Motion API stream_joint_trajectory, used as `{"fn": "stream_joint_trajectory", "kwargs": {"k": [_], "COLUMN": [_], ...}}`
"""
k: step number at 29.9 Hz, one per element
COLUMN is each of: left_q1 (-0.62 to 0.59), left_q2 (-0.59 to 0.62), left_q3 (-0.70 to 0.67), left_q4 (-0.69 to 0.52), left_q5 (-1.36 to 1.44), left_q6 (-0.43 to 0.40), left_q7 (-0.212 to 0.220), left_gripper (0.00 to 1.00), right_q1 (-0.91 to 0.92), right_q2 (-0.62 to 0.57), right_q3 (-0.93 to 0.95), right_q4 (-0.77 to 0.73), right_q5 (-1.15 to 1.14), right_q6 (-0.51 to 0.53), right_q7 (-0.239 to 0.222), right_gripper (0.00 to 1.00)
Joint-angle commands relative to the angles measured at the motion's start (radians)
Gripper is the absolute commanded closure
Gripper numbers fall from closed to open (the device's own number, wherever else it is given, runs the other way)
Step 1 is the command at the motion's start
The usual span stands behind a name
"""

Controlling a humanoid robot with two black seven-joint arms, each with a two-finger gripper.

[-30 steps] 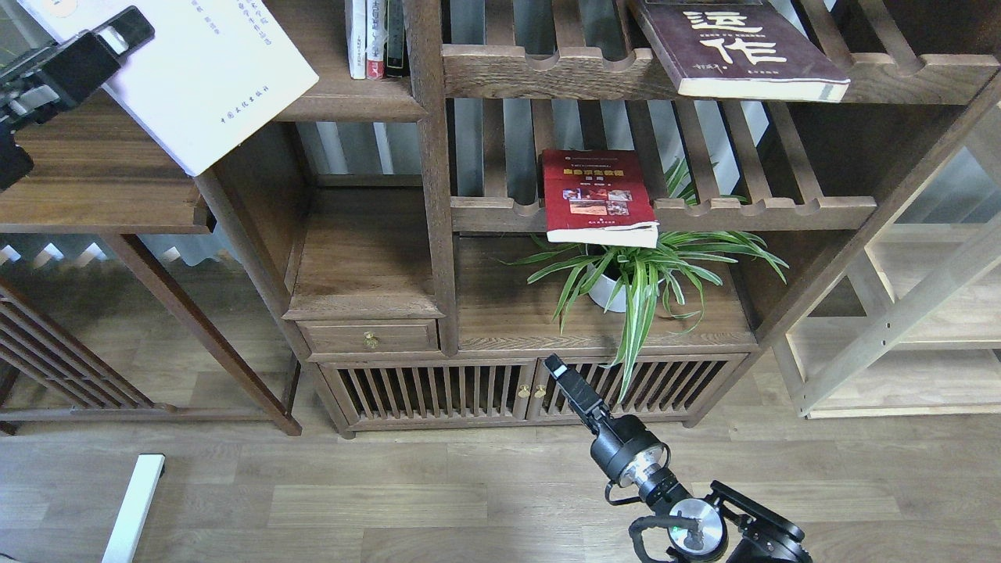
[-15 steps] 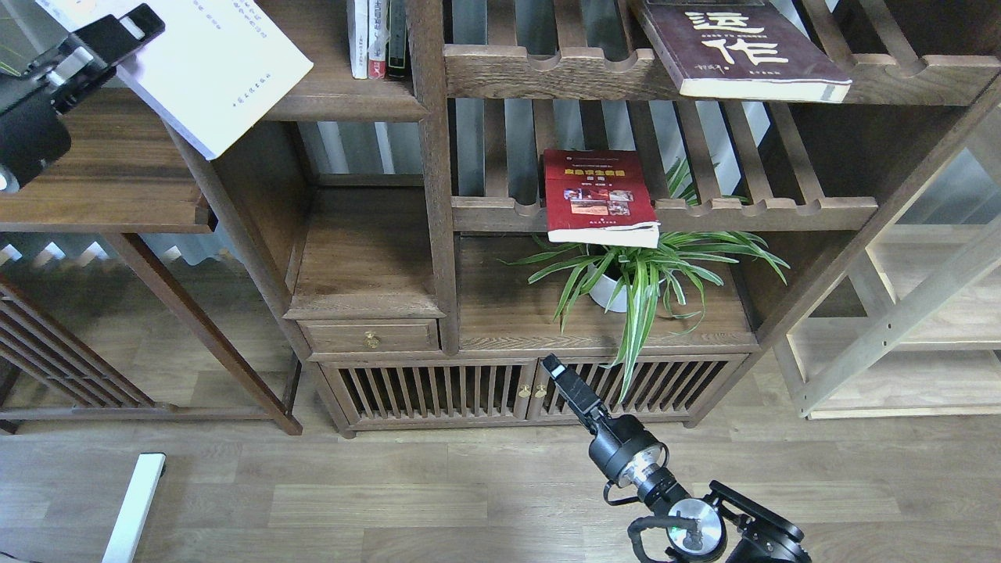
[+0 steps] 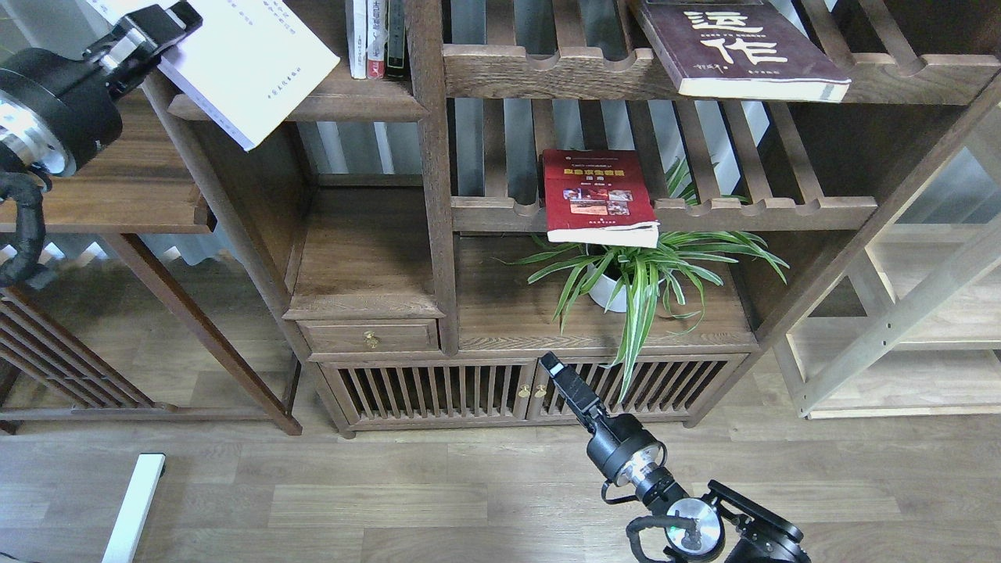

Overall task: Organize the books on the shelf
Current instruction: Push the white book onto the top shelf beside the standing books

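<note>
Nearest, low at the right, the right gripper (image 3: 552, 366) hangs over the floor in front of the slatted cabinet doors (image 3: 438, 389), holding nothing and touching nothing; it has barely drifted in the last second, and it is seen so dark and end-on that I cannot tell whether its fingers are spread or pressed together. Just beyond it the potted plant (image 3: 637, 270) stands on the cabinet top, and above that the red book (image 3: 597, 196) lies flat on the lower slatted rack, its near edge overhanging the rail, where it was a second ago. Farther up on the right the maroon book (image 3: 735, 48) rests tilted on the upper rack, also unmoved. The real change is far left: the left gripper (image 3: 160, 23) has swung right and farther in, carrying the pale book (image 3: 242, 59) so that it now overlaps the front edge of the dark shelf (image 3: 356, 102), beside the few thin volumes (image 3: 375, 35) standing there. Its fingers pinch the book's left edge. I judge that this book is close to being set down there, while the other two wait.
</note>
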Motion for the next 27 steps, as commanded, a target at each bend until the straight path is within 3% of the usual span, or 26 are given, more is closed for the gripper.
{"fn": "stream_joint_trajectory", "kwargs": {"k": [1, 13, 19, 27], "left_q1": [-0.014, -0.198, -0.215, -0.301], "left_q2": [-0.011, -0.043, -0.092, -0.194], "left_q3": [0.007, 0.030, 0.010, 0.021], "left_q4": [0.018, 0.119, 0.188, 0.306], "left_q5": [0.058, 0.087, 0.228, 0.303], "left_q6": [0.000, 0.031, 0.016, 0.017], "left_q7": [0.038, 0.153, 0.245, 0.298], "left_gripper": [0.95, 0.96, 0.96, 0.96], "right_q1": [0.000, -0.017, -0.035, -0.071], "right_q2": [0.000, 0.000, 0.000, 0.000], "right_q3": [0.001, 0.001, 0.003, 0.010], "right_q4": [0.004, 0.043, 0.078, 0.099], "right_q5": [0.000, -0.002, -0.002, -0.005], "right_q6": [0.000, 0.000, 0.000, 0.000], "right_q7": [-0.002, -0.002, -0.002, -0.003], "right_gripper": [0.01, 0.01, 0.01, 0.01]}}
